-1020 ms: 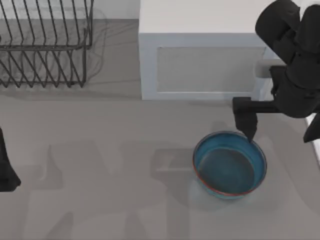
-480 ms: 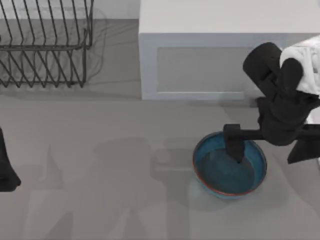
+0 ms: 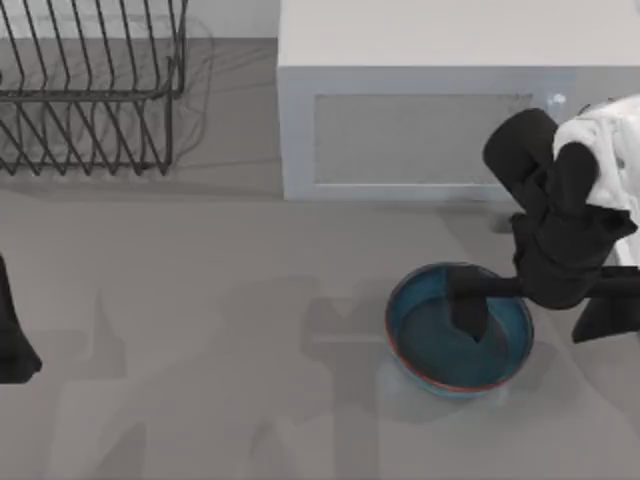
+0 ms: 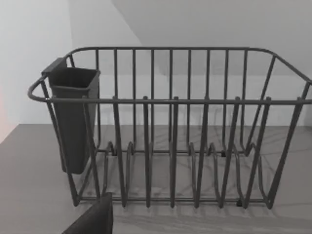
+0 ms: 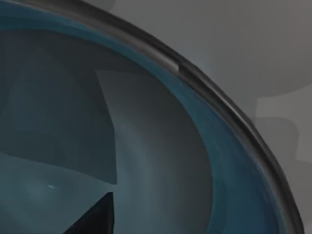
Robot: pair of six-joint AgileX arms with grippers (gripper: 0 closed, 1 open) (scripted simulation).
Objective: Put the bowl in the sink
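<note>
- At the top view's left edge, one dark piece of the left arm (image 3: 12, 335) shows, cut off by the frame; its gripper is out of sight, so I cannot tell how its fingers stand.
- One wire dish rack (image 3: 90, 85) stands at the far left of the table (image 3: 200, 330), its far side cropped in the top view.
- The left wrist view shows that rack (image 4: 170, 126) whole, with one dark cutlery cup (image 4: 73, 117) hung at one end; a dark corner at the picture's edge is too cropped to identify.
- One white microwave (image 3: 420, 110) stands right of the rack, its far part cut off and its right end hidden behind the right arm.
- One bowl (image 3: 420, 345), blue with a reddish-brown rim, sits on the table just in front of the microwave, right of centre; no sink can be made out.
- The right gripper (image 3: 468, 305) straddles the bowl's right rim, one finger inside the bowl and the other outside; both dark fingers are visible, wide apart.
- The right wrist view shows the bowl's interior (image 5: 161, 161) and rim up close, most of it cropped.
</note>
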